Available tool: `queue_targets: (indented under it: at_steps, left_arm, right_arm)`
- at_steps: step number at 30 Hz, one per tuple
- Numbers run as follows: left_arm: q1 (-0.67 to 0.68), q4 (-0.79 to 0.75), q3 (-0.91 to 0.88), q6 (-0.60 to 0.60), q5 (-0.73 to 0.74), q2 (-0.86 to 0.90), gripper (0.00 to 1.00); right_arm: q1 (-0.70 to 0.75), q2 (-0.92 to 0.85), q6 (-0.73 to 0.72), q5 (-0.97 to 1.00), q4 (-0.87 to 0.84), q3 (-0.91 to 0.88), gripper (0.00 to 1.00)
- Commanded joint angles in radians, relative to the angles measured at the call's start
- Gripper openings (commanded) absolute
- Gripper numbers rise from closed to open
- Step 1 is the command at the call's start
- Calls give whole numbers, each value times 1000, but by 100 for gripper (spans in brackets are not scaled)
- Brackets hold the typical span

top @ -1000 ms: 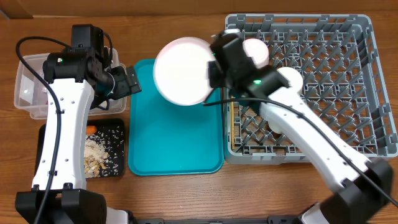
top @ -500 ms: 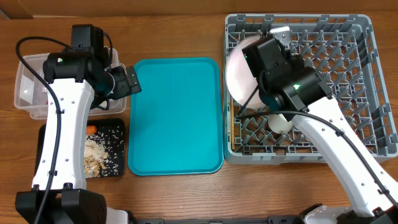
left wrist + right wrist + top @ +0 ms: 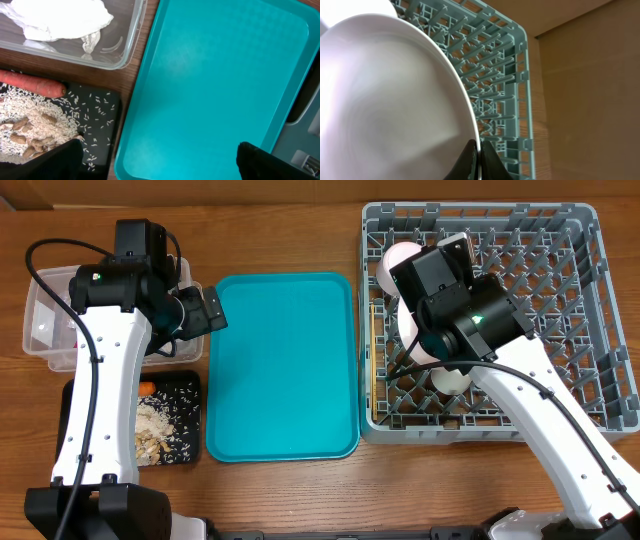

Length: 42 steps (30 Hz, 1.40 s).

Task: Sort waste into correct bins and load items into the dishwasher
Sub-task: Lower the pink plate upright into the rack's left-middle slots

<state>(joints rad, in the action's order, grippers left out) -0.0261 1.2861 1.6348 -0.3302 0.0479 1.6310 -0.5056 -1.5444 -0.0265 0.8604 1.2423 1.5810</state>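
Two arms are at work, and the busy one sits in the right half of the overhead frame. The right gripper (image 3: 479, 161) is clamped on the rim of a white plate (image 3: 385, 105), both fingers pinched together on its edge at the bottom of the right wrist view. That plate fills the left of the frame, with the pegs of the grey dish rack (image 3: 492, 75) rising behind it. From above, the plate stands on edge in the upper-left part of the rack, largely hidden under the wrist. Whether it is seated between pegs, I cannot tell. Another round white piece (image 3: 450, 378) lies lower down in the rack's left side.

Over in the upper left, the left gripper (image 3: 159, 164) hangs with its jaws spread wide, holding nothing, by the far part of the teal tray's left edge. The clear tub (image 3: 131, 45) shows at the upper left of the left wrist view with a crumpled white wad (image 3: 60, 17) inside. Below it is the black tray (image 3: 107, 107). A carrot (image 3: 35, 86) lies along its top edge, above a heap of rice-like crumbs (image 3: 27, 127). Both bins sit just beside the teal tray's left side.
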Motion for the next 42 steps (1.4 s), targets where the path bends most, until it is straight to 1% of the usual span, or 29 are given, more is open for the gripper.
queue_targets:
  at_steps: [1, 7, 12, 21, 29, 34, 35, 36, 38, 42]
  left_arm:
    - [7, -4, 3, 13, -6, 2, 100]
    - [7, -4, 3, 13, -6, 2, 100]
    - [7, -4, 3, 13, -6, 2, 100]
    - [7, -4, 3, 13, -6, 2, 100]
    - [7, -4, 3, 13, -6, 2, 100]
    - [7, -4, 3, 13, -6, 2, 100]
    - [7, -4, 3, 13, -6, 2, 100]
    - [7, -4, 3, 13, -6, 2, 100]
    - [7, -4, 3, 13, -6, 2, 100]
    - [7, -4, 3, 13, -6, 2, 100]
  right_arm:
    - [-3, 12, 80, 37, -2, 23, 4]
    - [-2, -8, 95, 37, -6, 23, 4]
    - [14, -55, 190, 37, -6, 14, 4]
    - [24, -117, 191, 36, -69, 10, 4]
    - [24, -134, 191, 35, -70, 10, 4]
    - [23, -134, 191, -26, -69, 10, 4]
    - [23, -134, 191, -41, -69, 10, 4]
    - [23, -134, 191, -52, -68, 10, 8]
    - [23, -134, 187, -55, -64, 10, 18]
    - [23, -134, 188, -54, -61, 10, 25]
